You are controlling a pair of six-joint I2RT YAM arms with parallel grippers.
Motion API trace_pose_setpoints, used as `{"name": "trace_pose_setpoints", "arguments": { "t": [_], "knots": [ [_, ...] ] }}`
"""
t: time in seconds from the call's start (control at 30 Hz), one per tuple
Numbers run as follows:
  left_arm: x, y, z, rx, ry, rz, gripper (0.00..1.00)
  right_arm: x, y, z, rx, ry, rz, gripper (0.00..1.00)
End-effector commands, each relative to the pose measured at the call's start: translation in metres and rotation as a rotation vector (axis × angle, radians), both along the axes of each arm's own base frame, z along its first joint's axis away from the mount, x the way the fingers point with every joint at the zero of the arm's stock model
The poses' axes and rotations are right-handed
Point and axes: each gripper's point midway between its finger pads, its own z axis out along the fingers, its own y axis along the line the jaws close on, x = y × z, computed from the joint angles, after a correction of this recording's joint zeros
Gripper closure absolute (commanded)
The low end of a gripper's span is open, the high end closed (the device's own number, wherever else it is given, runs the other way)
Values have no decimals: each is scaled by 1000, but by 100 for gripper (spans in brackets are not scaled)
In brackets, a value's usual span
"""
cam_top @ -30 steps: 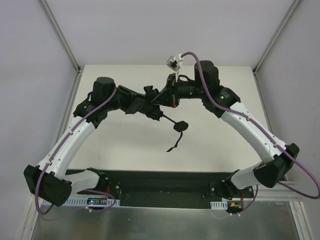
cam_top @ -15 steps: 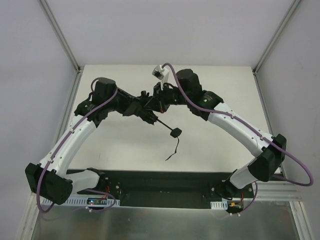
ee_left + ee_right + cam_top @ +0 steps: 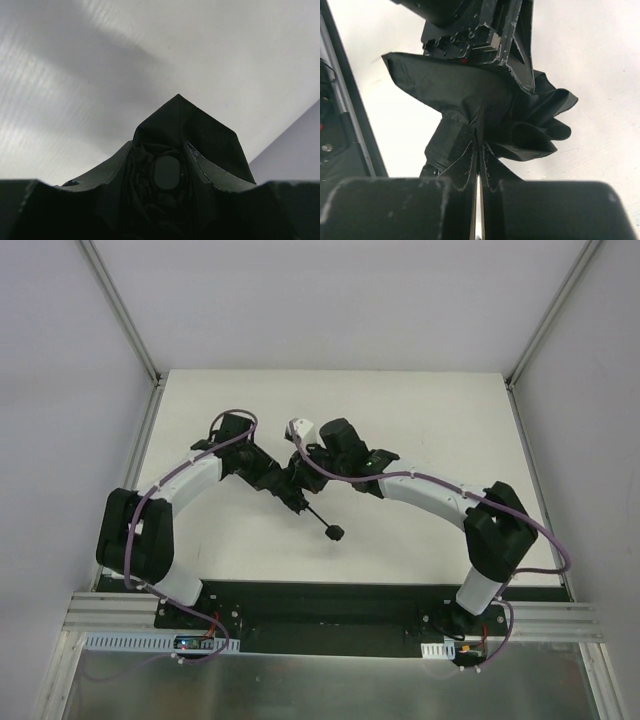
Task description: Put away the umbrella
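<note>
Top external: umbrella [image 3: 297,490] is about mid tabletop [image 3: 420,420], slightly toward the left edge, pinched between both arms. The left gripper [image 3: 270,476] and right gripper [image 3: 303,468] meet on the bunched canopy. The shaft [image 3: 318,516] and handle [image 3: 334,532] stick out toward the near edge. Wrist views: both sets of jaws are nearly closed on black fabric, the right one on a thin fold only. Looks like the gather-the-canopy stage. Advice: move both wrists together and don't pull them apart, since that thin fold will likely slip. Bunch the pleats tight around the shaft first.
</note>
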Motion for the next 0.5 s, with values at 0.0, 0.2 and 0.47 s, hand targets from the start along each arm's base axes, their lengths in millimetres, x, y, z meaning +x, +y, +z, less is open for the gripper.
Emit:
{"name": "trace_pose_setpoints", "arguments": {
  "t": [0.0,0.2,0.47],
  "knots": [
    [23,-19,2,-72,-72,-123,100,-7,18,-19,-31,-111,107,100],
    [21,-25,-14,-90,11,-145,100,-13,16,-28,-137,-188,175,100],
    [9,-36,-10,-133,186,-188,100,-24,14,-10,-258,-295,324,98]
  ]
}}
